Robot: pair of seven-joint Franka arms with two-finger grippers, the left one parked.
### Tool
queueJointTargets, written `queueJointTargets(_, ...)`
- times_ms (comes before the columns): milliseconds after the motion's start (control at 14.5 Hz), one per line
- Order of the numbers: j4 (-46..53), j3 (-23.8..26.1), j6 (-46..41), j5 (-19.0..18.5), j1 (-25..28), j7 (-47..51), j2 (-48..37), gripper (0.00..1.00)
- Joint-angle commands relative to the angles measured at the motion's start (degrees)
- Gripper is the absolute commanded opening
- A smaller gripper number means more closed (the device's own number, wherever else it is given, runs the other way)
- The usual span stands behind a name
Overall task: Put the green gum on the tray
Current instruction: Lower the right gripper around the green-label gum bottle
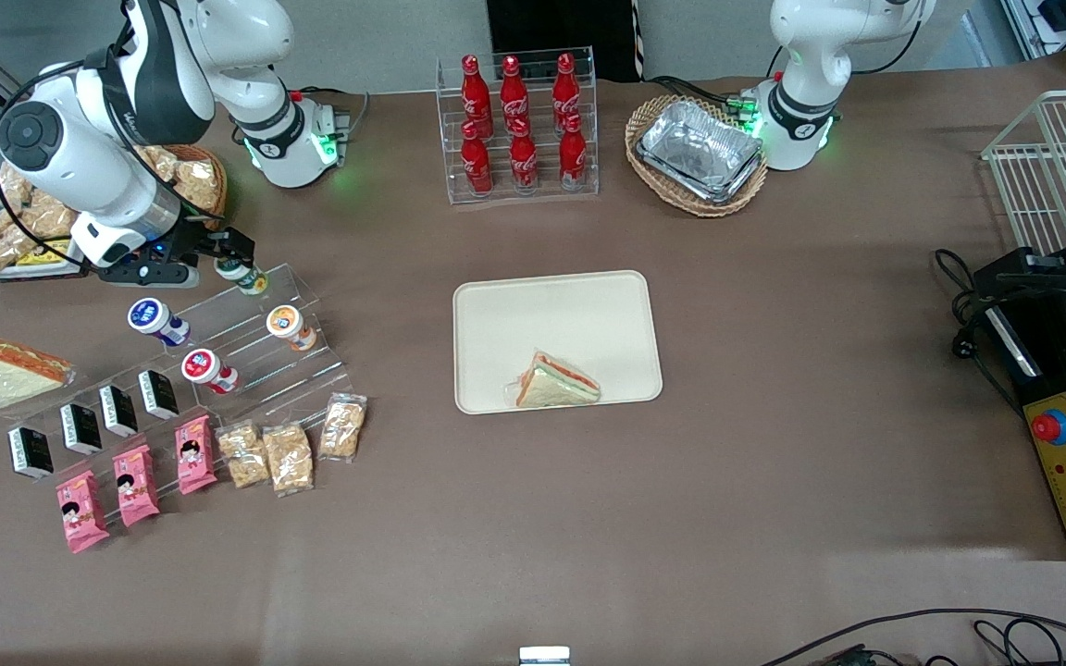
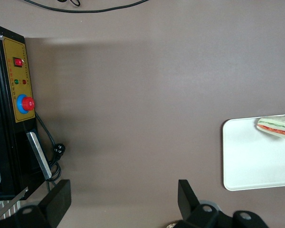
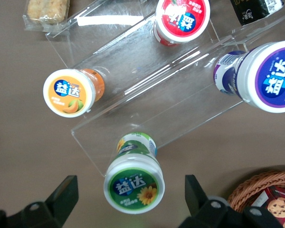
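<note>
Green gum (image 3: 134, 183) standing upright on the clear stepped rack's (image 3: 147, 90) top step, long axis vertical, lid up; gripper (image 3: 131, 197) spread open just above it, not touching; tray (image 1: 505, 319) holding 1 sandwich (image 1: 556, 381).

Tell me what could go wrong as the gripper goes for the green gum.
The open gripper hangs above the green gum, which stands on the top step of a clear stand. A finger could catch that step's edge, or tip the bottle off it. The tray already holds a sandwich; setting the gum on it might topple the bottle.
</note>
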Motion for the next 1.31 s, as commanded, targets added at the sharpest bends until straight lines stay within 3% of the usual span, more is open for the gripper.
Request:
queueJointTargets(0, -2.91, -0.23, 3.23, 0.37, -0.2, -0.99, -1.47, 1.0)
queueJointTargets(1245, -10.48, -0.06, 10.26, 0.37, -0.03, -0.29, -4.72, 1.0)
